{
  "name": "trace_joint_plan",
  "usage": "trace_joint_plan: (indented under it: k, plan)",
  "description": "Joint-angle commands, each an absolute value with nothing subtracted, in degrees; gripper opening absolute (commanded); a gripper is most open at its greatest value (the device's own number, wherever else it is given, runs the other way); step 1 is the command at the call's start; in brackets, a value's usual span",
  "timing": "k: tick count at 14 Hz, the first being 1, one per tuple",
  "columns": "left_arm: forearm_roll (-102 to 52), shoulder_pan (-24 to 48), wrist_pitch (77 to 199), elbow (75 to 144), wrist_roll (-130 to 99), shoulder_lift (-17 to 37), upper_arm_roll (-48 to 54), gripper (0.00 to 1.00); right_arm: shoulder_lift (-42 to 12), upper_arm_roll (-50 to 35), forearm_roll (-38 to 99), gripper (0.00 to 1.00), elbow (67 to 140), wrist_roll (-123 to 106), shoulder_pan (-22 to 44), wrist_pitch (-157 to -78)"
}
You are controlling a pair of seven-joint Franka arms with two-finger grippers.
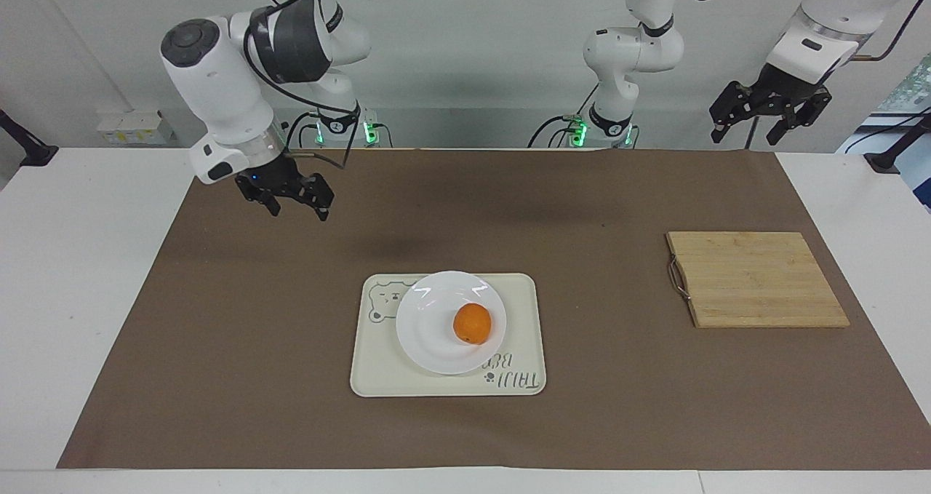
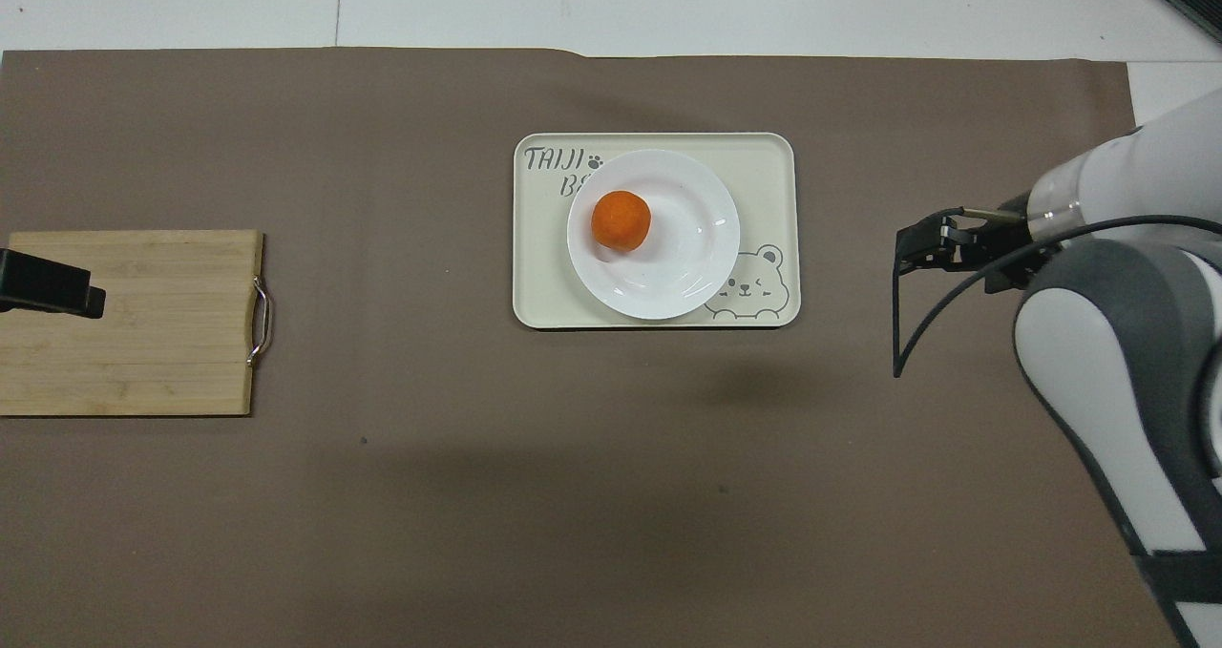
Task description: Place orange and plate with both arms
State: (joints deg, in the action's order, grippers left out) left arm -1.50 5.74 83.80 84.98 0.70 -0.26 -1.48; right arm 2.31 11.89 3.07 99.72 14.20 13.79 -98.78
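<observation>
The orange [image 1: 472, 324] [image 2: 621, 220] lies on the white plate [image 1: 429, 327] [image 2: 683, 252], off-centre toward the left arm's end. The plate rests on a cream tray with a bear drawing [image 1: 378, 367] [image 2: 764, 156] in the middle of the brown mat. My right gripper [image 1: 297, 212] [image 2: 907, 252] hangs open and empty over bare mat toward the right arm's end, well apart from the tray. My left gripper [image 1: 745, 139] [image 2: 48, 285] is raised, open and empty, at the left arm's end; in the overhead view it overlaps the wooden board.
A wooden cutting board with a metal handle [image 1: 756, 279] [image 2: 129, 324] lies on the mat toward the left arm's end. The brown mat [image 1: 218, 377] covers most of the white table.
</observation>
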Motion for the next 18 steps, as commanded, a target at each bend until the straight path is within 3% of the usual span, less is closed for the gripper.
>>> trace_joint_plan:
  k: [1, 10, 14, 18]
  plan:
    - [-0.4, 6.5, 85.0, 85.5, 1.3, -0.7, -1.9, 1.00, 3.3, 10.2, 1.7, 1.00, 98.5, 13.8, 9.9, -96.1]
    - [-0.4, 5.3, 80.3, 86.5, 8.7, -2.1, -2.7, 1.00, 4.2, -5.4, 1.1, 1.00, 89.0, 7.5, -11.3, -83.9]
    - [-0.4, 5.4, 80.9, 87.5, 8.7, -2.7, -2.6, 1.00, 7.0, 1.8, -0.2, 1.00, 89.6, 7.7, -2.7, -82.4]
    - [-0.4, 5.4, 81.0, 87.5, 8.7, -2.7, -2.6, 1.00, 7.4, 2.3, 0.1, 1.00, 90.9, 7.5, -1.8, -83.7]
